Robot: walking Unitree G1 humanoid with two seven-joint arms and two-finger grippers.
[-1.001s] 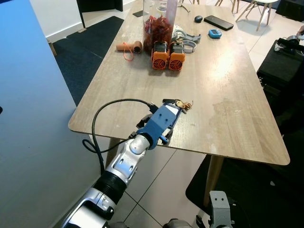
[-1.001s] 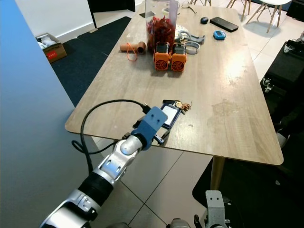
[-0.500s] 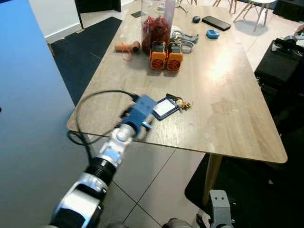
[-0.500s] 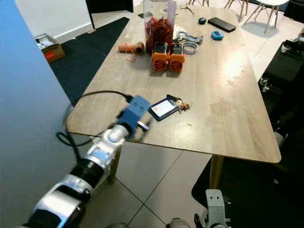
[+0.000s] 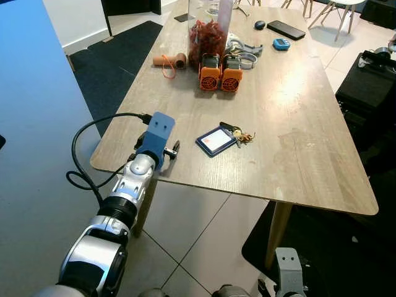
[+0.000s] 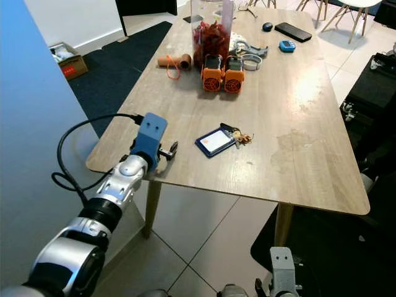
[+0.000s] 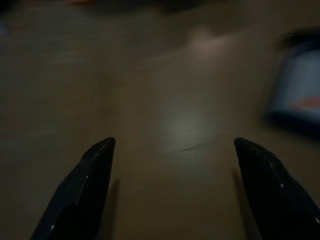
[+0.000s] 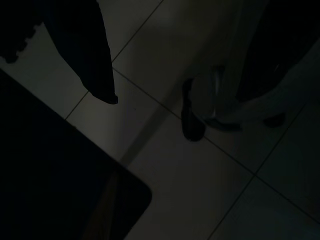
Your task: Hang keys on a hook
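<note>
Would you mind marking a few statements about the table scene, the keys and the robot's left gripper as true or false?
1. The left gripper is open and holds nothing. True.
2. The keys hang on a hook. False: they lie on the table beside a blue card holder.
3. The left gripper is over the table's near left corner, apart from the keys. True.
4. Two orange items stand right next to the keys. False: they stand farther up the table, by a jar of red things.
5. A black phone lies at the table's far end. True.
</note>
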